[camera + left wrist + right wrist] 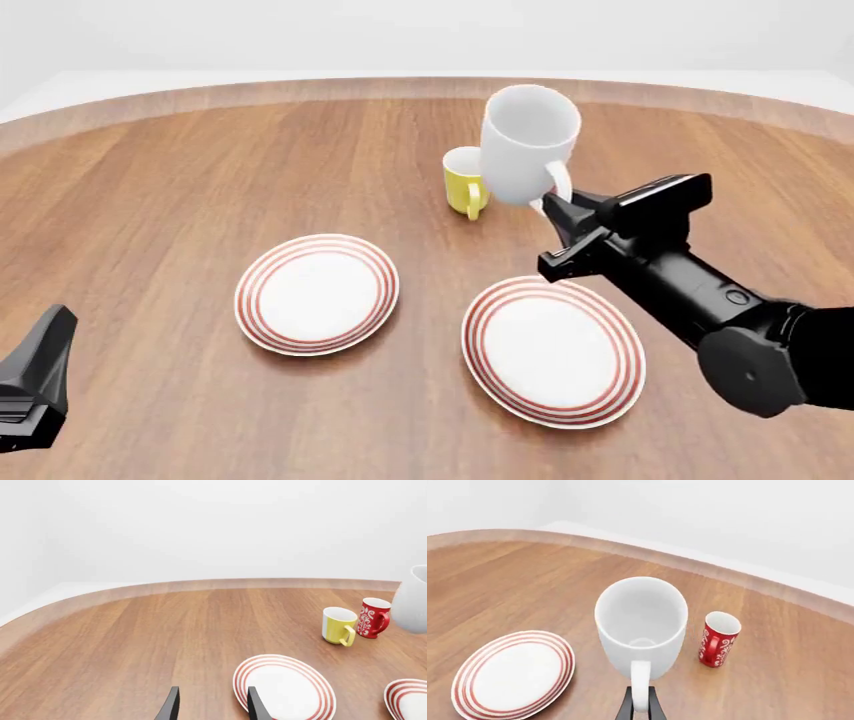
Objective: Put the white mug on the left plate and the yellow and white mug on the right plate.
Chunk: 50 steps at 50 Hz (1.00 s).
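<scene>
The white mug point(530, 145) hangs in the air above the table, behind the two plates, with my right gripper point(558, 207) shut on its loop handle. In the right wrist view the white mug point(640, 625) faces the camera with its mouth, and the gripper point(640, 703) pinches the handle. The yellow and white mug point(462, 182) stands on the table just behind it. The left plate point(318, 293) and the right plate point(554, 350) lie bare. My left gripper point(212, 706) is open and holds nothing, low near the table's near left edge point(51, 335).
A slim red mug point(372, 617) with a white pattern stands beside the yellow and white mug point(339, 625), on the side away from the left arm. In the right wrist view the red mug point(718, 639) shows beside the held mug.
</scene>
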Motion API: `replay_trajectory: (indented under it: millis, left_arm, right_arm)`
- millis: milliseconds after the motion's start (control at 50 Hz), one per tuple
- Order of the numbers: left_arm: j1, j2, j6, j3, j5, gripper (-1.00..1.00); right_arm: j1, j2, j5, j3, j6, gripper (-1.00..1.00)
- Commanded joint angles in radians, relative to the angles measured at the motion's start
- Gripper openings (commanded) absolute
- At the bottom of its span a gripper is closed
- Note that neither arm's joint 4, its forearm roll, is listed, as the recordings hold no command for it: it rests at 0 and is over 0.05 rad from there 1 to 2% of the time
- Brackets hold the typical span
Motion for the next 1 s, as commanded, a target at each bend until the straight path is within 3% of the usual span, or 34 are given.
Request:
replay_trajectory:
  millis: [20,1000]
  left_arm:
    - [0.0,0.0,0.0,0.0,0.0,1.0]
    - [0.0,0.0,0.0,0.0,0.0,1.0]
  right_arm:
    - [0.045,0.058,0.014,-0.082,-0.002,-1.0]
    - [0.234,0.23,0.011,-0.227,0.015,-1.0]
